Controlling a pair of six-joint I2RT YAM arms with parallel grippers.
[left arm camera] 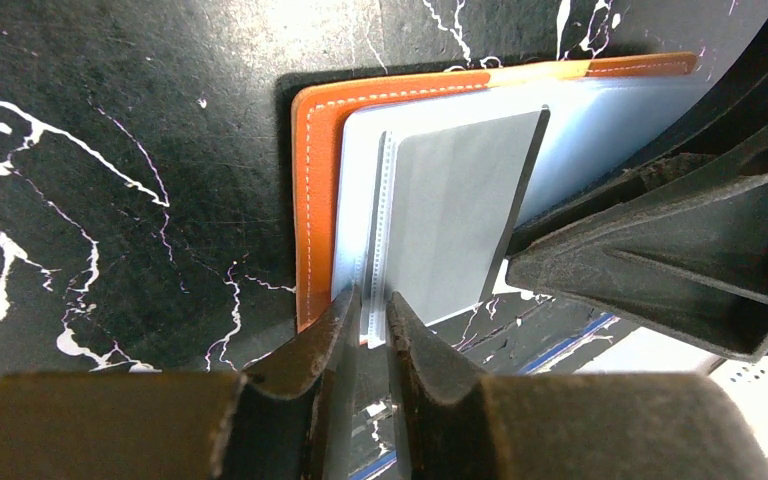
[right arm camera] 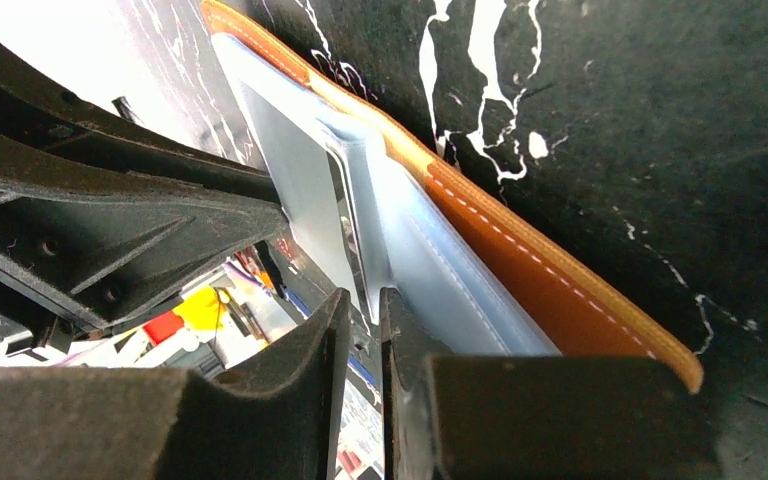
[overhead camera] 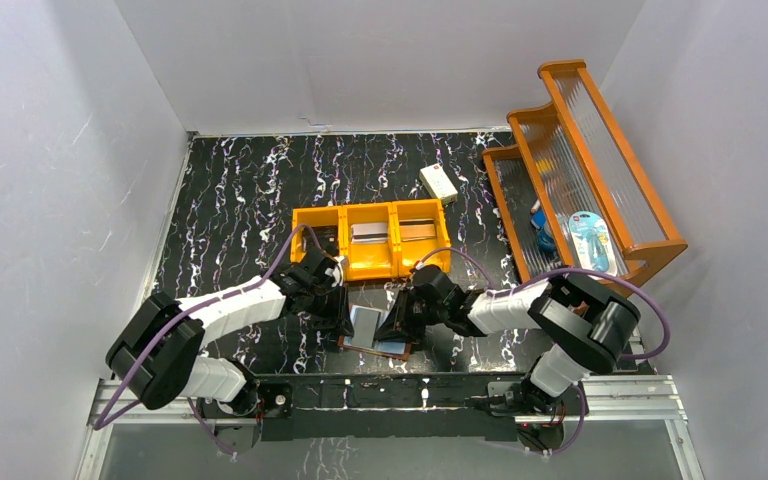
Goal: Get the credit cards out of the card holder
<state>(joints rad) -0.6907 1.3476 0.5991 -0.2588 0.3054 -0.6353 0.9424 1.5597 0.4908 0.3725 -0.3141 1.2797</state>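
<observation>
Now: wallet (overhead camera: 378, 338) lies open at the desk's (overhead camera: 240, 200) near edge, between the arms. Left pincer (left arm camera: 370, 312), nearly shut, nips the sleeve (left arm camera: 360, 185) edge. Right pincer (right arm camera: 365, 312) stands a slit apart at that sleeve's other edge; whether it grips, I cannot tell.

Judgement: left pins the sleeve flat, right draws the card (left arm camera: 455, 215) straight out.

Count: one wallet, one grey card inside, apparently two more in the tray (overhead camera: 345, 270).

Brown card holder (left arm camera: 315, 200), blue-grey inside; white-veined black table (left arm camera: 110, 150).
</observation>
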